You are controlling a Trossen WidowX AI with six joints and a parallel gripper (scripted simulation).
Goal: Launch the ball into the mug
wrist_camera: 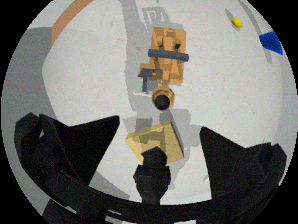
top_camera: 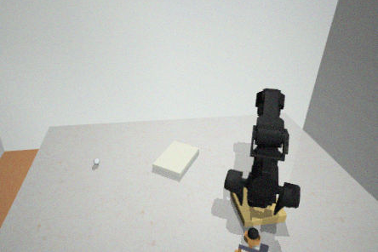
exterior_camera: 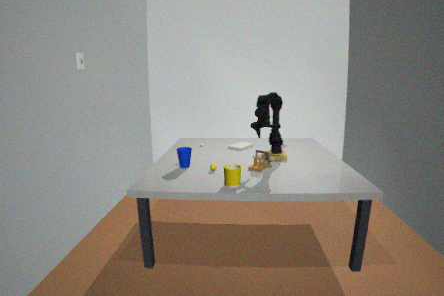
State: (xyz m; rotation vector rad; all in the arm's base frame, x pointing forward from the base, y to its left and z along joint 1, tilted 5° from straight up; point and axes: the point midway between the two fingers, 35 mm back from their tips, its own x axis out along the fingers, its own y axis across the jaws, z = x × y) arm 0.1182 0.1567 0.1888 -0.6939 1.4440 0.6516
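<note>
The orange-brown catapult (exterior_camera: 258, 164) (wrist_camera: 168, 67) with its dark blue crossbar stands on the table in front of the arm's base; its cup end shows at the bottom edge in the top view. A black ball (top_camera: 253, 234) (wrist_camera: 161, 102) sits in the catapult's cup. The yellow mug (exterior_camera: 232, 176) stands upright near the table's front edge in the exterior view; the wrist view does not show it. My gripper (wrist_camera: 161, 125) is wide open and empty, raised above the table near the arm's base, with the cup and ball just ahead between its finger directions in the wrist view.
A blue cup (exterior_camera: 184, 157) (wrist_camera: 271, 43) and a small yellow ball (exterior_camera: 213, 167) (wrist_camera: 237, 22) stand on the mug's side of the table. A pale flat block (top_camera: 175, 158) (exterior_camera: 240, 146) and a tiny white ball (top_camera: 96, 162) (exterior_camera: 201, 145) lie farther back.
</note>
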